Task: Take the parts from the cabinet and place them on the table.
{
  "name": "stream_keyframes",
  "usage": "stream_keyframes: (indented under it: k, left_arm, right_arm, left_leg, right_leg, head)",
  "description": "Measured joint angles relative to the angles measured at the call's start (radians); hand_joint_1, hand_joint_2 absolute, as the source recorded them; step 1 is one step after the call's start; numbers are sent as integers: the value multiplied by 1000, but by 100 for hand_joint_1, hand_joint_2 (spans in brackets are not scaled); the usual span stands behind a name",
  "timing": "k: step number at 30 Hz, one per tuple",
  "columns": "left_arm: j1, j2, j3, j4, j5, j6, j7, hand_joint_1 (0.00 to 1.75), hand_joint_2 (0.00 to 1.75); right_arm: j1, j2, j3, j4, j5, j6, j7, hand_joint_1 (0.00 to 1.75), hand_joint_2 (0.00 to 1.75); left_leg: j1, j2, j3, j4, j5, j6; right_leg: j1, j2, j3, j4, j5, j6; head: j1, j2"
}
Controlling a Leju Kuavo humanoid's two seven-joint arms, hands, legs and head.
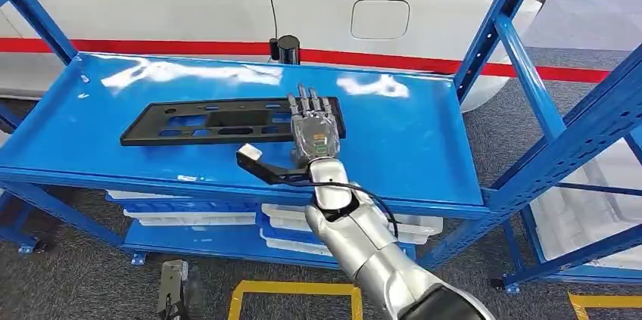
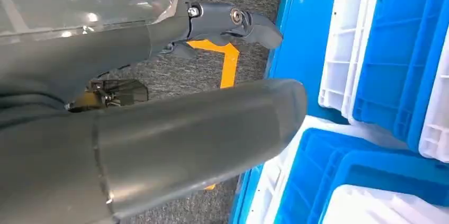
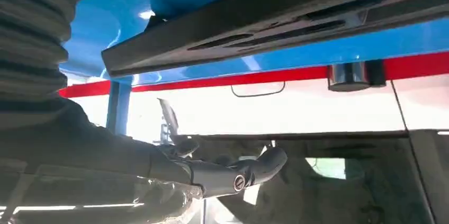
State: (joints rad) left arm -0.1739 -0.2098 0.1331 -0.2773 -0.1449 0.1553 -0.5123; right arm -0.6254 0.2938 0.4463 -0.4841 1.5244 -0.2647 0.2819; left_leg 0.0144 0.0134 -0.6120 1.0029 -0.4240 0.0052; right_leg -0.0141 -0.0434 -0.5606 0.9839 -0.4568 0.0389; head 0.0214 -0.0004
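A flat black part (image 1: pixel 204 122) with several cut-outs lies lengthwise on the top blue shelf (image 1: pixel 409 146) of the cabinet. My right hand (image 1: pixel 312 135) reaches over the shelf's front edge, its fingers stretched flat over the part's right end and its thumb sticking out to the left. It holds nothing. In the right wrist view the part (image 3: pixel 275 23) runs across just beyond one dark finger (image 3: pixel 238 176). My left hand (image 2: pixel 159 128) hangs low beside the lower shelf, fingers apart and holding nothing.
Blue and white bins (image 1: pixel 189 214) are stacked on the lower shelf, and the left wrist view looks onto bins (image 2: pixel 392 49) at close range. Blue uprights (image 1: pixel 522 55) frame the right side. A white body with a red stripe (image 1: pixel 189 2) stands behind. Yellow tape (image 1: pixel 295 290) marks the floor.
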Motion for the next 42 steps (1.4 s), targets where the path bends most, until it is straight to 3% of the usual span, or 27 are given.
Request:
stream_keyframes:
  k: [4,5,6,10,19,22,23,24,25,36,42]
  left_arm:
    - [0,-1,3,0,12,8,0,0,0]
    - [0,-1,4,0,17,10,0,0,0]
    - [-1,-1,5,0,21,14,1,0,0]
    - [-1,-1,9,0,41,19,-1,0,0]
    - [0,-3,26,0,77,32,-16,0,0]
    - [1,-3,29,0,83,34,-18,0,0]
    - [1,-3,32,0,85,35,-19,0,0]
    - [2,-3,35,0,86,35,-19,0,0]
    - [2,-3,37,0,89,36,-19,0,0]
    - [4,-6,47,0,90,35,-22,0,0]
    - [7,-10,53,0,86,36,-22,0,0]
  right_arm:
    - [-18,11,23,25,0,23,18,7,175]
    - [-22,13,31,30,0,27,23,49,175]
    - [-25,16,41,35,0,38,27,168,175]
    - [-38,25,89,54,0,58,39,171,175]
    - [-57,44,179,89,0,77,41,166,175]
    - [-62,47,200,99,0,82,41,141,175]
    - [-63,47,207,103,0,86,41,122,175]
    - [-63,49,213,106,0,87,41,49,175]
    - [-63,50,220,109,0,88,41,2,175]
    - [-71,53,262,123,1,75,59,0,175]
    - [-82,58,301,121,1,-13,78,0,175]
  left_leg:
    - [0,0,0,0,0,0]
    - [0,0,0,0,0,0]
    - [0,0,0,0,0,0]
    - [0,0,0,0,0,0]
    - [0,0,0,0,0,0]
    - [0,0,0,0,0,0]
    - [0,0,0,0,0,0]
    - [0,0,-1,0,0,0]
    - [0,0,-1,0,0,0]
    - [0,0,-1,0,0,0]
    - [0,0,-1,0,0,0]
  right_leg:
    - [0,0,0,0,0,0]
    - [0,0,0,0,0,0]
    - [0,0,0,0,0,0]
    - [0,0,0,0,0,0]
    - [0,0,0,0,0,0]
    - [0,0,0,0,0,0]
    - [0,0,0,0,0,0]
    - [0,0,0,0,0,0]
    - [0,0,0,0,0,0]
    - [0,0,0,0,0,0]
    - [0,0,0,0,0,0]
  head:
    - [0,0]
    - [0,0]
    - [0,0]
    - [0,0]
    - [0,0]
    - [0,0]
    - [0,0]
    - [0,0]
    - [0,0]
    - [0,0]
    - [0,0]
